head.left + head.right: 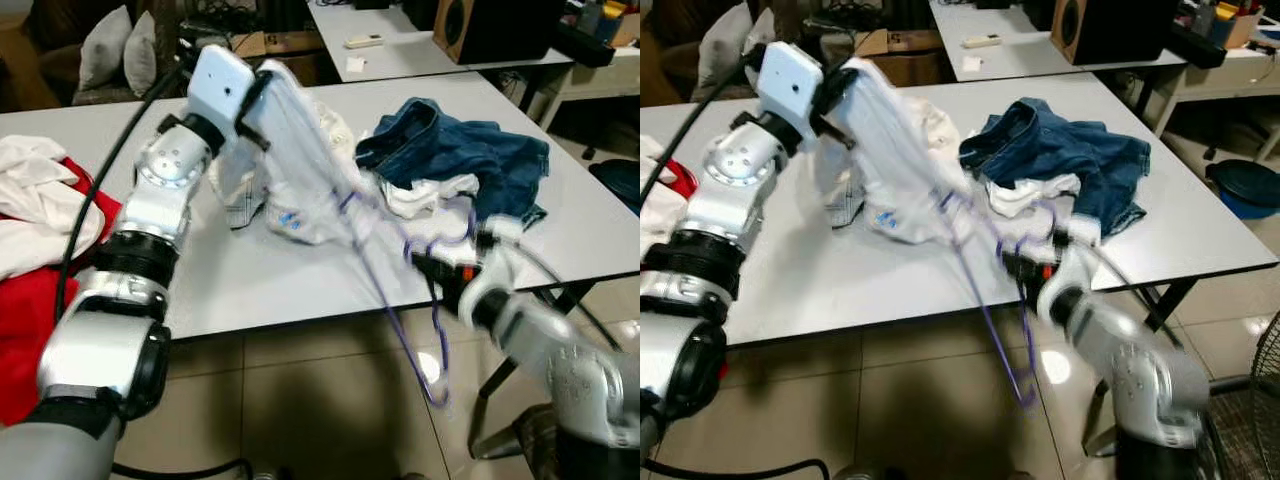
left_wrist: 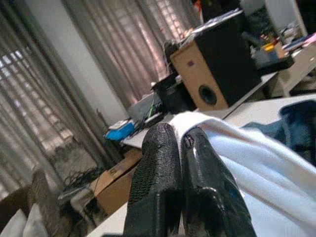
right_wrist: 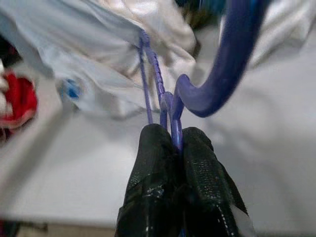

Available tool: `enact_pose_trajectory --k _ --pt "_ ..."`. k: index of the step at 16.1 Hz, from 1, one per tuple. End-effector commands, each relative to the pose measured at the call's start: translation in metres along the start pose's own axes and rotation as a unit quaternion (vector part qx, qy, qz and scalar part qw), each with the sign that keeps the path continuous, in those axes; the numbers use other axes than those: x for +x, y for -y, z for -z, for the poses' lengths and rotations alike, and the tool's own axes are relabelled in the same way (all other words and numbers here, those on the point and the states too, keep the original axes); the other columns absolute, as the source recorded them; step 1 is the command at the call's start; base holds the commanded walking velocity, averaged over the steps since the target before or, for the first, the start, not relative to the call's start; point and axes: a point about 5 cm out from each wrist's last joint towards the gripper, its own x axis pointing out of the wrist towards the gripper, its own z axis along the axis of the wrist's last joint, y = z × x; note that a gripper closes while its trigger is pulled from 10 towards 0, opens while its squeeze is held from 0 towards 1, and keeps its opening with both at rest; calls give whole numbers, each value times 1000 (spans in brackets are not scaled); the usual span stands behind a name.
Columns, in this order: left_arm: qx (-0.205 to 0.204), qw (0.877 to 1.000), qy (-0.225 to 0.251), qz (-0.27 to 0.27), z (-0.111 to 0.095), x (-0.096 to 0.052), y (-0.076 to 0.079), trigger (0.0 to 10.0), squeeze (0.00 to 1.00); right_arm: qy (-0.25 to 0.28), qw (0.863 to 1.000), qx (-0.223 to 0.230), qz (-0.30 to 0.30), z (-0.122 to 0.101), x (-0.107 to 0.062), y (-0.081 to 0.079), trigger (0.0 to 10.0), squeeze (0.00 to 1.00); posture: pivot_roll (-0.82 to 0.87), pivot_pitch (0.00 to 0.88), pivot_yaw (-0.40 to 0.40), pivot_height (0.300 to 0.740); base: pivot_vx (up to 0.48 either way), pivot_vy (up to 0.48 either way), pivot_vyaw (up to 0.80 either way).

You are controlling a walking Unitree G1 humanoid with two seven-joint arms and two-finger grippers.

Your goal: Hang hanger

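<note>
Over the front edge of the white table (image 1: 260, 290), the purple hanger (image 1: 400, 300) slants down from the white shirt (image 1: 300, 150) toward the floor, its lower loop hanging past the table edge. It looks like thin plastic or coated wire: light, stiff enough to keep its shape, yet springy, and probably slick under the pads. The right gripper (image 3: 170, 143) has its two black fingers pinched together on the hanger just below the hook's curve, which seems the soundest place to hold, since the neck is where the frame twists least. The shirt is soft and limp and will drape or slide off the frame unless kept taut; the left gripper (image 2: 177, 143), raised above the table, has its fingers closed on an upper fold of that cloth, holding it up.

Beside the shirt lies a pair of blue jeans (image 1: 460, 150) with another white garment (image 1: 430, 192) at its edge, and red and white cloth (image 1: 40, 220) is piled at the table's left end. A second table (image 1: 420, 50) with a black speaker (image 1: 490, 25) stands behind.

Whether the hanger's tip at the cloth reaches inside the shirt cannot be made out; the rest of its arms is in plain view outside. The right forearm and the hanger are blurred in both head views. No rail or hook to hang it on can be seen.
</note>
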Motion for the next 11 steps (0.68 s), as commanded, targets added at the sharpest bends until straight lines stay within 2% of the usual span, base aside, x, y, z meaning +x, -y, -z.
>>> enact_pose_trajectory --k 1,2,5,6,7,8,9,11 --pt "9 1000 22 -1 -8 1 -2 0 0 37 999 14 9 -13 1 2 10000 0 -45 0 62 740 0 0 0" --pt "10 999 35 2 -13 2 -1 0 0 89 995 34 1 -32 4 -3 10000 0 -42 0 61 740 0 0 0" --pt "17 999 30 6 -12 0 0 0 0 152 986 61 -17 -55 5 -9 10000 0 -35 0 52 740 0 0 0" --pt "22 1000 12 10 -5 -3 3 0 0 91 994 56 10 -38 9 -1 10000 0 -33 0 50 740 0 0 0" --pt "26 1000 2 17 -1 -5 6 0 0 45 997 60 37 -21 12 7 10000 0 -31 0 46 740 0 0 0" --pt "31 999 0 22 1 -7 9 118 0 30 995 75 53 -11 12 12 10000 0 -27 0 42 740 0 0 0" --pt "31 999 1 23 1 -8 10 667 0 33 994 85 57 -9 12 13 10000 0 -28 0 41 740 0 0 0" --pt "26 999 1 33 1 -10 15 824 0 38 989 127 60 -6 12 14 10000 0 -33 0 48 740 0 0 0"
